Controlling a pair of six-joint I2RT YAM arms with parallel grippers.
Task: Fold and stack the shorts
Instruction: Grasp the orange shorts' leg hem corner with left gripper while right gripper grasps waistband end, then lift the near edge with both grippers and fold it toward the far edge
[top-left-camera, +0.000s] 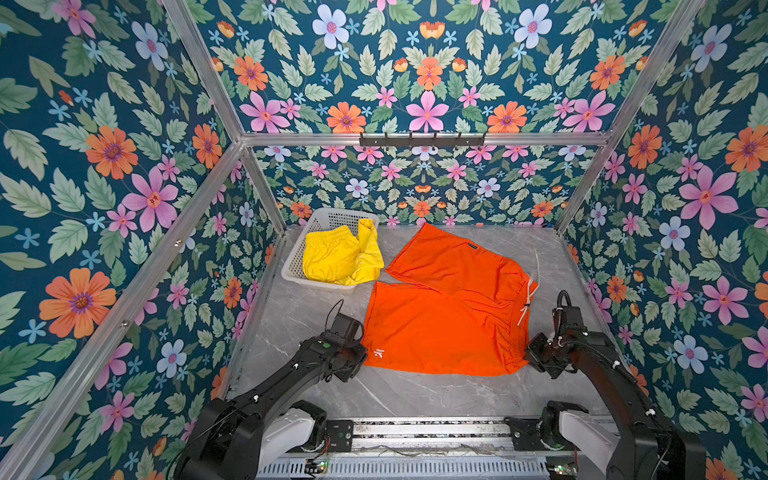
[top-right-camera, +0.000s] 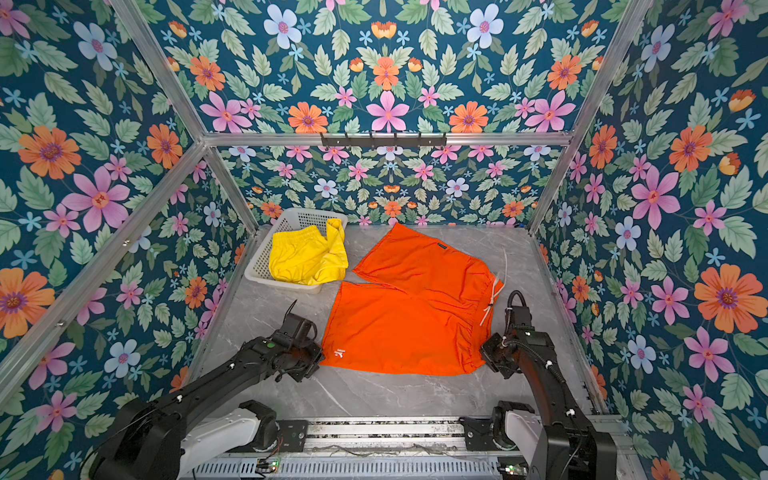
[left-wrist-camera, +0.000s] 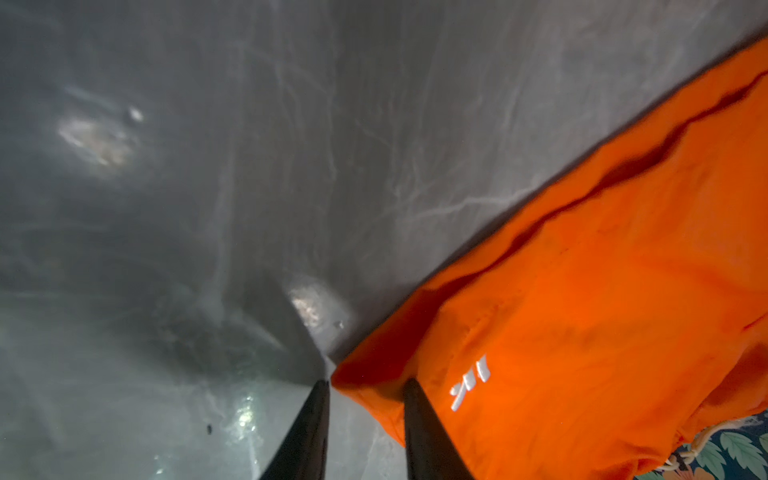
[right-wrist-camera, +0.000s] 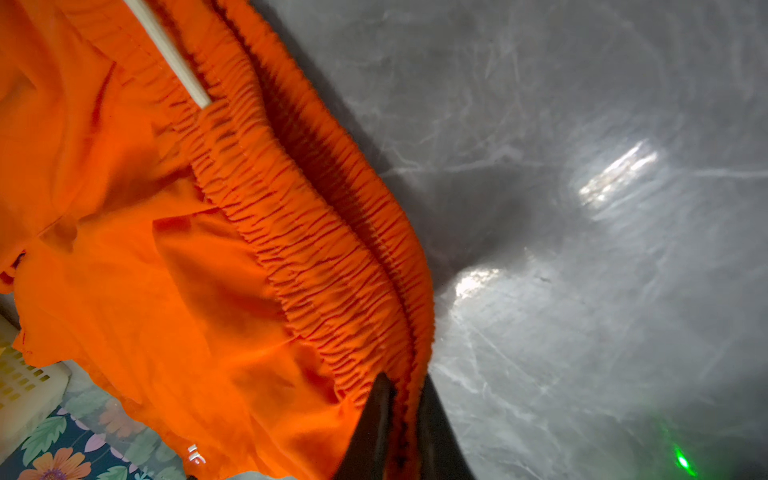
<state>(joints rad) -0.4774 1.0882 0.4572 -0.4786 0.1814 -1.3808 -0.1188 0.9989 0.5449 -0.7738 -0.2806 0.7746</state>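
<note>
Right tool (right-wrist-camera: 404, 380) pinches orange shorts (top-left-camera: 436, 324) by waistband (right-wrist-camera: 332, 249), left tool (left-wrist-camera: 366, 382) spread astride hem corner (left-wrist-camera: 353, 376); yellow shorts (top-left-camera: 336, 257) lie in basket (top-left-camera: 296, 253).

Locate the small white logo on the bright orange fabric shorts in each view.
Top view: small white logo at the near-left corner of the bright orange fabric shorts.
Top view: logo, same corner.
Left wrist: logo, close beside the left gripper.
Right wrist: logo, across the fabric from the gathered waistband.
Shared landmark: the orange shorts.
</note>
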